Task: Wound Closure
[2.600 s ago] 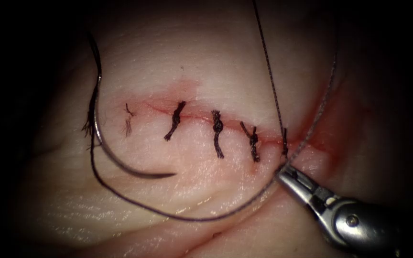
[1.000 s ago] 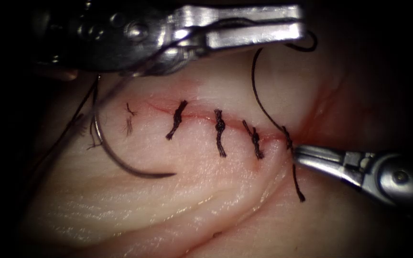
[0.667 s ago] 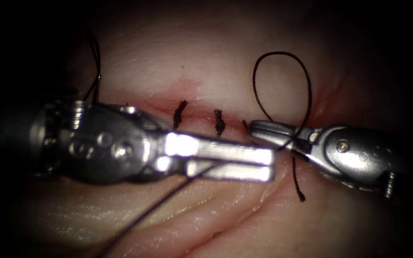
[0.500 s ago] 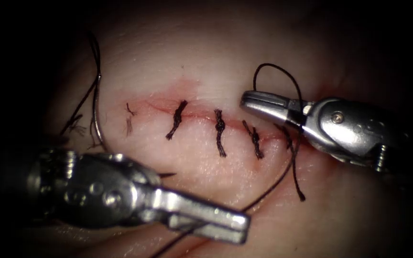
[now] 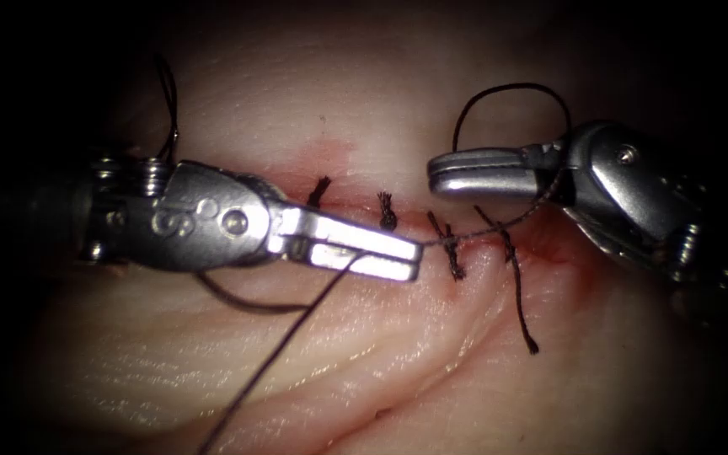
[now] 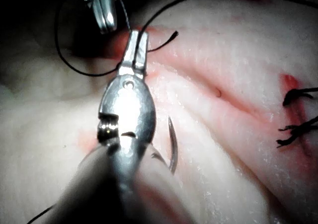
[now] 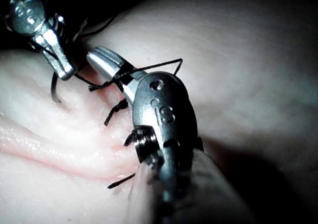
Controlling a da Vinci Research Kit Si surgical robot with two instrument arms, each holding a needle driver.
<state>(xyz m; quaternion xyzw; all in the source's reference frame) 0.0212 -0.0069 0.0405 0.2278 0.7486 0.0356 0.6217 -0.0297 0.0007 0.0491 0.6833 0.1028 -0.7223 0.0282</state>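
Observation:
The left tool (image 5: 414,257) lies across the cut (image 5: 355,202) from the left, its jaws shut on the long thread (image 5: 271,358), which runs down to the lower left. From its tips the thread goes tight to the right and wraps once around the right tool (image 5: 433,165), whose jaws are shut and hold nothing. That tool hovers above the cut's right end, over the newest stitch (image 5: 507,244). A short free tail (image 5: 522,307) hangs below this stitch. The curved needle (image 5: 246,305) lies free on the tissue left of the stitches, half hidden behind the left tool; its tip (image 6: 173,144) rests on the surface.
Three tied stitches (image 5: 387,211) cross the cut between the tools. Red fluid (image 5: 549,248) stains the cut's right end. A thread end (image 5: 166,93) stands up at the far left. A fold of tissue (image 5: 431,337) runs below the cut.
The left tool has come up from below the cut to lie along it, still holding the thread. The right tool has risen slightly, and the thread between them has drawn tighter.

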